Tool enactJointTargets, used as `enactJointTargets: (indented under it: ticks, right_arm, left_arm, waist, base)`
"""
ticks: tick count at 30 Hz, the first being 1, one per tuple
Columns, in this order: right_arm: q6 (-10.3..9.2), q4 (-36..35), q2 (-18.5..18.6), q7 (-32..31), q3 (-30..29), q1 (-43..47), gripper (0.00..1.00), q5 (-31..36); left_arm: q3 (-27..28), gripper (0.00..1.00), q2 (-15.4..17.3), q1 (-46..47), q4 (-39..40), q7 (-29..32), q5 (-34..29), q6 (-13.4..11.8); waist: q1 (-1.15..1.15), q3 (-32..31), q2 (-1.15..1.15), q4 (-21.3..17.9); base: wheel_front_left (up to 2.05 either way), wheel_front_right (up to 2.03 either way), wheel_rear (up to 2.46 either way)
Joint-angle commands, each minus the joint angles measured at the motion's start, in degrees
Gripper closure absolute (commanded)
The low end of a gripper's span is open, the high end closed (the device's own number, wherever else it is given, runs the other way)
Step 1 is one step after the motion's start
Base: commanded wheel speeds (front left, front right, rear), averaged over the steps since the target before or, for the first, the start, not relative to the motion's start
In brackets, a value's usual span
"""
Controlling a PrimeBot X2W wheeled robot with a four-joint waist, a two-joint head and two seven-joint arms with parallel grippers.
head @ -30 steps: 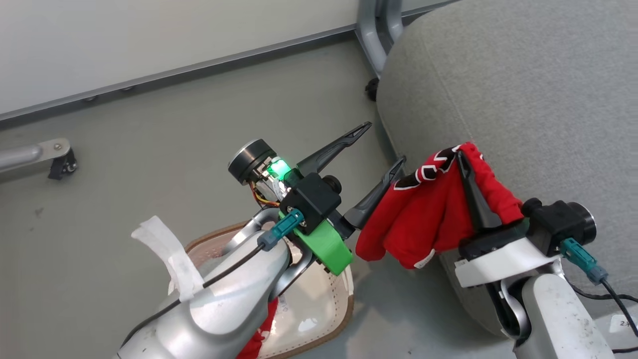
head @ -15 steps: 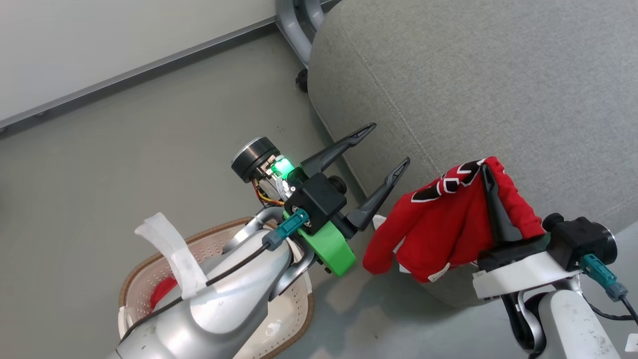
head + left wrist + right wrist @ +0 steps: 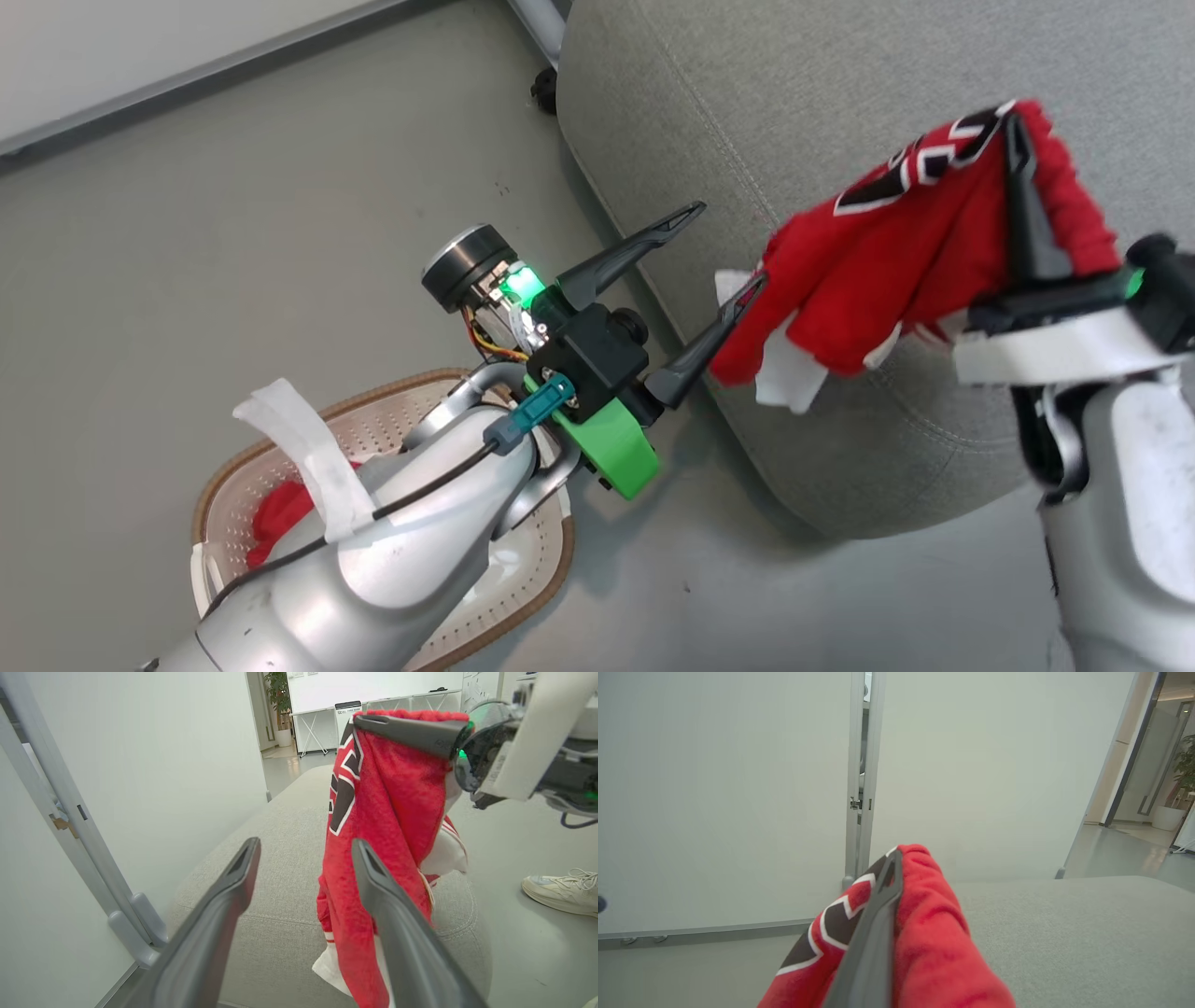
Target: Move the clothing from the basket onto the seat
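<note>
A: Nearest, the basket [image 3: 556, 574] holds one red garment [image 3: 280, 518]. The left gripper [image 3: 728, 243] is spread wide and empty.

B: Beyond, the right gripper [image 3: 1013, 126] is clamped on the jersey [image 3: 887, 252], which hangs above the seat [image 3: 747, 93] edge. Released here, the hem may slide floorward or snag the left fingertip.

Smooth grey floor [image 3: 233, 233], pale partition walls [image 3: 714, 788] joined by a grey metal post [image 3: 859, 765] — beyond them, a potted plant [image 3: 279, 693].

Jersey [image 3: 887, 252] fuzzy red cloth; seat [image 3: 747, 93] matt grey weave; basket [image 3: 373, 425] glossy plastic.
</note>
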State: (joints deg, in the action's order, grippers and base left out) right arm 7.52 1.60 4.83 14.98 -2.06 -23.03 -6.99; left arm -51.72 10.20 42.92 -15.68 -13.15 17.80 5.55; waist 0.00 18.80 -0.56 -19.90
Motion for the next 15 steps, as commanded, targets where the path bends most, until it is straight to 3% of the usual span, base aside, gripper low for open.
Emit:
enactJointTargets:
  ticks: [1, 15]
  right_arm:
    - [-0.06, 0.5, 0.86, 0.18, -0.97, -3.11, 1.0, 0.64]
    - [-0.07, 9.61, 11.57, 0.18, -9.9, -33.08, 1.0, 3.33]
  left_arm:
    - [0.31, 0.0, 0.82, 1.09, 0.48, 0.14, -0.27, -0.22]
    - [1.3, 0.0, 4.23, 6.49, 5.85, 1.39, -2.76, -0.76]
  waist:
    - [0.0, 3.14, 0.56, 1.2]
    - [0.0, 18.3, 0.56, 6.44]
  base:
    - [0.0, 0.0, 0.0]
    - [0.0, 0.0, 0.0]
